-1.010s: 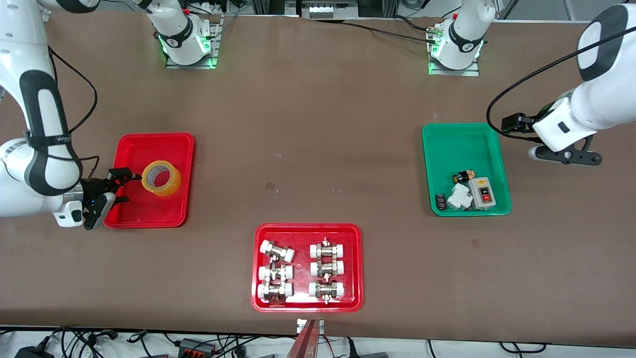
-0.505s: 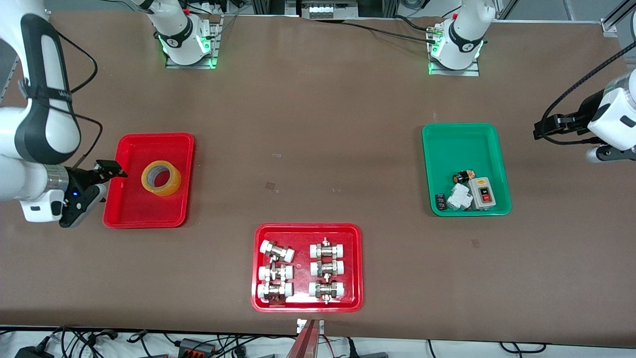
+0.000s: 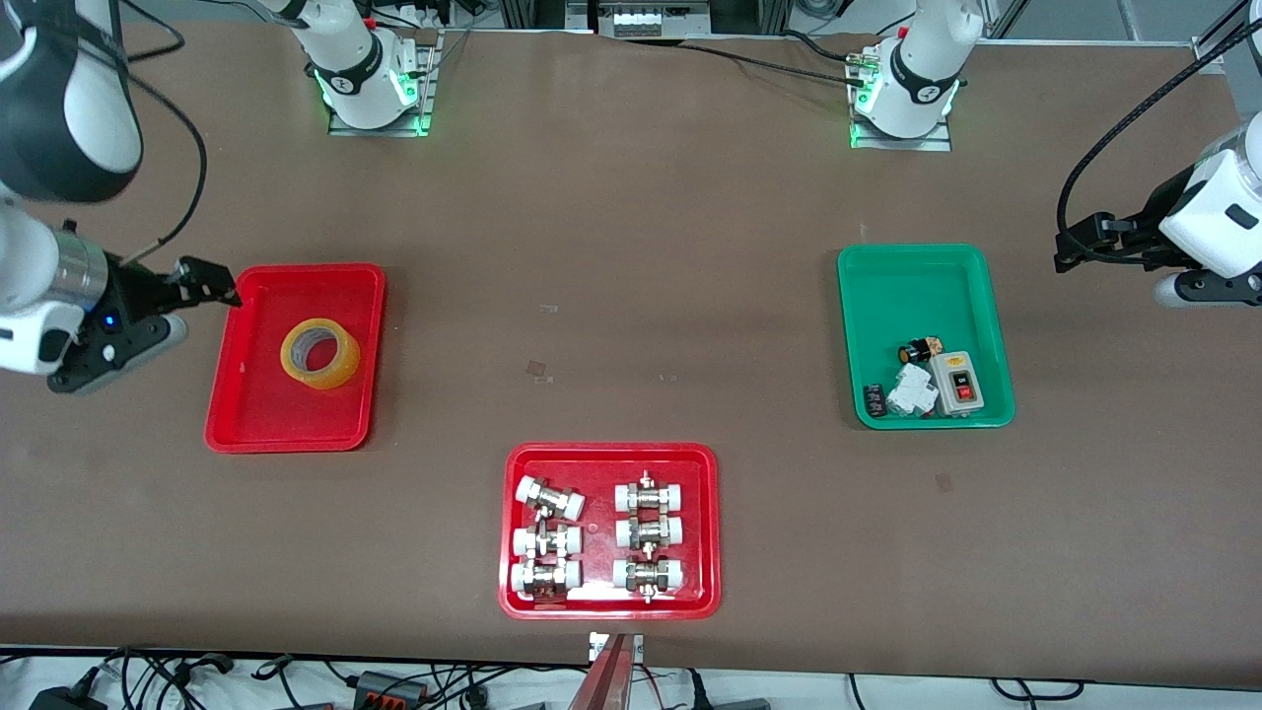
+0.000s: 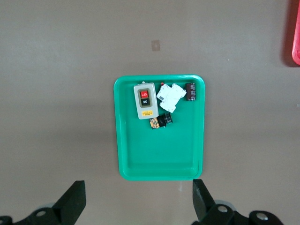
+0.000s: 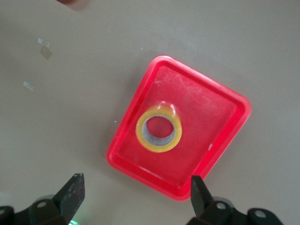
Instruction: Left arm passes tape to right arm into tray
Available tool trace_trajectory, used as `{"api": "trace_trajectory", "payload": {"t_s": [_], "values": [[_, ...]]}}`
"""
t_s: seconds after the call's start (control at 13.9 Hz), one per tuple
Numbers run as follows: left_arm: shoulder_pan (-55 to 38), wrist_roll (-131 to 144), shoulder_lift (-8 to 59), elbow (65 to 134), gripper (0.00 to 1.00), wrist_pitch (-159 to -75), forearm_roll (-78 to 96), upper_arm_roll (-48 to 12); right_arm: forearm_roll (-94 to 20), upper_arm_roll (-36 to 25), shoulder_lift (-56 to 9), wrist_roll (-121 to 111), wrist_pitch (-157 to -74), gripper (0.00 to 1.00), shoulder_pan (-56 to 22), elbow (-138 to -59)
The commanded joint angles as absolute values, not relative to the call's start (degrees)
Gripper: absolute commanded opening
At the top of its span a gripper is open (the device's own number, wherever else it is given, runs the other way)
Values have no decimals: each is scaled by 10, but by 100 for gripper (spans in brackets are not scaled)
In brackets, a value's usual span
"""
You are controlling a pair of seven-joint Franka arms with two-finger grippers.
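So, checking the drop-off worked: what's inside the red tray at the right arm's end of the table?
Only the tape, lying flat with its core facing up. The rest of the tray floor is bare; the tray floor right under the roll is covered.

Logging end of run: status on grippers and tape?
Left gripper open, beside green tray. Right gripper open, empty. Tape flat in red tray. Nothing obstructing.

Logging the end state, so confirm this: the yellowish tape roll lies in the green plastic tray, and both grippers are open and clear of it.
Wrong tray. The yellowish tape roll lies in the glossy red tray, as the front view shows. The left gripper and right gripper are indeed open and clear.
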State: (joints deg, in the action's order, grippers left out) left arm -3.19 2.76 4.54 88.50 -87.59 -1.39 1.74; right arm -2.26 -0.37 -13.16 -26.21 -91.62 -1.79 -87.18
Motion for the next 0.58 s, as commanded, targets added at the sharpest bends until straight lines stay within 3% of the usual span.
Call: {"api": "trace_trajectory", "payload": {"t_s": [0.0, 0.29, 0.5], "values": [[-29, 12, 16, 921, 100, -893, -13, 15, -10, -3, -84, -161, -881, 100, -36, -889], [-30, 12, 4, 939, 100, -904, -13, 15, -11, -1, -39, -34, -850, 100, -54, -902], [-30, 12, 4, 939, 100, -904, -13, 15, -14, -2, 21, -15, -892, 100, -52, -966]]}}
